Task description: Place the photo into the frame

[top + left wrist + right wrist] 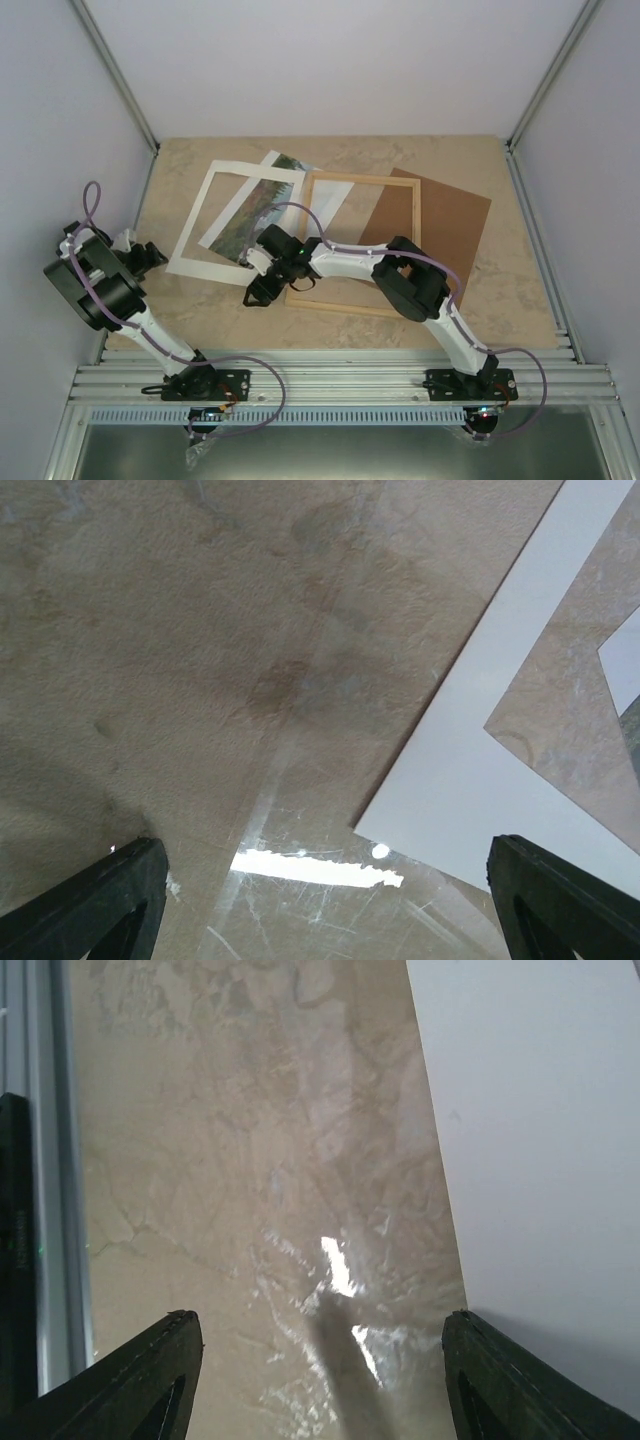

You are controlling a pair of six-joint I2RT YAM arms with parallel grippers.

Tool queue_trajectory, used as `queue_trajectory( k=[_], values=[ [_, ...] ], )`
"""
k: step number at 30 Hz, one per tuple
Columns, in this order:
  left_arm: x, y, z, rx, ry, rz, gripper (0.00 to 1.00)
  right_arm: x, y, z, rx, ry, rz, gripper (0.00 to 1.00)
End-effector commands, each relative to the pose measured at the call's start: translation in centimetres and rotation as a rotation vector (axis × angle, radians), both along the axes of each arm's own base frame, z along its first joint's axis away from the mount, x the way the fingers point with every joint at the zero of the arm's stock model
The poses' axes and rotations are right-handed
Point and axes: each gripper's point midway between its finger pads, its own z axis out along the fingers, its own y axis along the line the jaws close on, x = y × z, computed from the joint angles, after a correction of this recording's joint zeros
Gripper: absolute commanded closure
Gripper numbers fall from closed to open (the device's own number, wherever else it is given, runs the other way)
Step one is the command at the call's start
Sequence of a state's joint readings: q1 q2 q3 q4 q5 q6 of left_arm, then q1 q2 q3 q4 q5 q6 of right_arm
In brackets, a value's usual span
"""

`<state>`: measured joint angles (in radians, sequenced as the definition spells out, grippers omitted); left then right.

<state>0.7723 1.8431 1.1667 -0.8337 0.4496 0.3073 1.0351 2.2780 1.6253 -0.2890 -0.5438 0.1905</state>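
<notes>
The photo (255, 210), a landscape print, lies slanted under the white mat border (190, 218), with its top corner sticking out past the mat. The light wooden frame (365, 180) lies flat to the right of the mat. My right gripper (256, 294) is open and empty, low over the table by the mat's near right corner and the frame's near left corner. In the right wrist view (320, 1380) the mat (540, 1160) runs along the right. My left gripper (157, 256) is open and empty beside the mat's near left corner (470, 800); it also shows in the left wrist view (330, 910).
A brown fibreboard backing panel (445, 220) lies partly under the frame's right side. A metal rail (340, 380) runs along the near edge and also shows in the right wrist view (45, 1160). Grey walls stand on three sides.
</notes>
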Motion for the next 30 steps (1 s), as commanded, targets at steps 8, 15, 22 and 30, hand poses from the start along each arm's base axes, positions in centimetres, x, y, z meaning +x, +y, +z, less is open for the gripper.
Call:
queue_trajectory(
  k=[8,15,22,30],
  values=[
    [-0.9,-0.1,-0.6,0.011,0.018,-0.011,0.10,7.4,-2.1,-2.7,-0.170,-0.203,-0.194,0.27],
    [-1.4,-0.4,-0.3,-0.018,0.021,-0.004,0.09,2.6,-2.3,1.0,-0.064,-0.026,-0.114,0.28],
    [-3.2,-0.3,-1.8,0.046,0.080,-0.043,0.10,0.2,-2.7,-1.9,-0.142,0.095,-0.163,0.22],
    [-5.5,-1.9,-4.7,0.051,0.164,-0.129,0.10,0.5,-1.8,-5.8,-0.258,0.233,-0.271,0.16]
  ],
)
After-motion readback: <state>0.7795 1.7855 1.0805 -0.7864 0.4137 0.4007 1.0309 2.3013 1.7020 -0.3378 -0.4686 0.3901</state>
